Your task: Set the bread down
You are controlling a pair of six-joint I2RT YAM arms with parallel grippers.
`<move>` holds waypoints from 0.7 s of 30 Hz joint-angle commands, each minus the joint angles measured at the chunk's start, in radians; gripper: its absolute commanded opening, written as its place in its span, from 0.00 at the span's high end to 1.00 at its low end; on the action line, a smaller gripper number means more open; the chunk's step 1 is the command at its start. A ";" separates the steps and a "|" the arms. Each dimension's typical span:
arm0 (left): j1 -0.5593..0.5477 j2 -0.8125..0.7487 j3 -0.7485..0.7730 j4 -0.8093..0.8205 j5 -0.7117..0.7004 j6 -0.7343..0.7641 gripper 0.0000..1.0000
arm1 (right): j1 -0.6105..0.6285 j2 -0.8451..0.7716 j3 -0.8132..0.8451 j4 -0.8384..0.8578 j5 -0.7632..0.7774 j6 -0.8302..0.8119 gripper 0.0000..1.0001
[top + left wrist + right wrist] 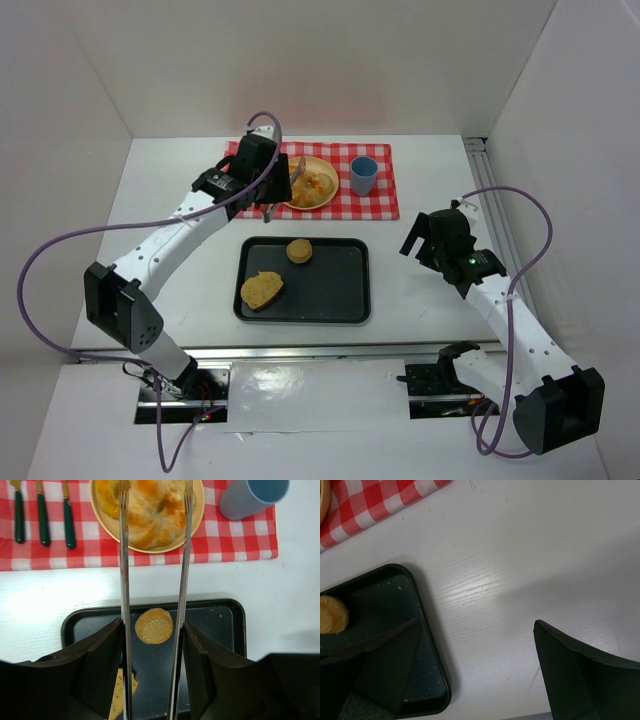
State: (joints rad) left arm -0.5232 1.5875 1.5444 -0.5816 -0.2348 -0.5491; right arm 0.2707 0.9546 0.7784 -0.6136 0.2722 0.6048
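Note:
My left gripper (pixel 262 182) is part open, holding a pair of metal tongs (pixel 124 555), whose arms reach out over the yellow plate (pixel 328 190). In the left wrist view the tong arms straddle a pale bread roll (pixel 150 515) lying on that plate (pixel 197 517); their tips run out of frame. A round bun (pixel 299 250) and a toasted slice (pixel 262 290) lie on the black tray (pixel 340 300). The bun also shows between my left gripper's fingers (pixel 152 630). My right gripper (pixel 425 240) is open and empty over bare table just right of the tray (pixel 427 680).
A red checked cloth (pixel 385 205) lies at the back under the plate. A blue cup (pixel 363 175) stands on it right of the plate. Green-handled cutlery (pixel 42 515) lies on it left of the plate. White walls enclose the table.

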 commanded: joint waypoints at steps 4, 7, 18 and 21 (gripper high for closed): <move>0.159 -0.106 -0.016 -0.034 -0.038 0.035 0.39 | 0.002 -0.020 0.021 0.008 0.004 0.004 0.00; 0.268 -0.145 -0.087 -0.002 -0.106 0.035 0.37 | 0.002 -0.020 0.021 -0.001 0.004 0.004 0.00; 0.545 0.001 -0.168 0.138 -0.005 0.058 0.36 | 0.002 -0.051 0.032 -0.012 0.013 0.004 0.00; 0.574 0.057 -0.168 0.187 0.008 0.069 0.36 | 0.002 -0.060 0.032 -0.023 0.013 0.013 0.00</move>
State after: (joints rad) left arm 0.0322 1.6104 1.3609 -0.4904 -0.2562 -0.5167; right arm 0.2707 0.9272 0.7784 -0.6167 0.2729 0.6071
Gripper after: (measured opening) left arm 0.644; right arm 0.999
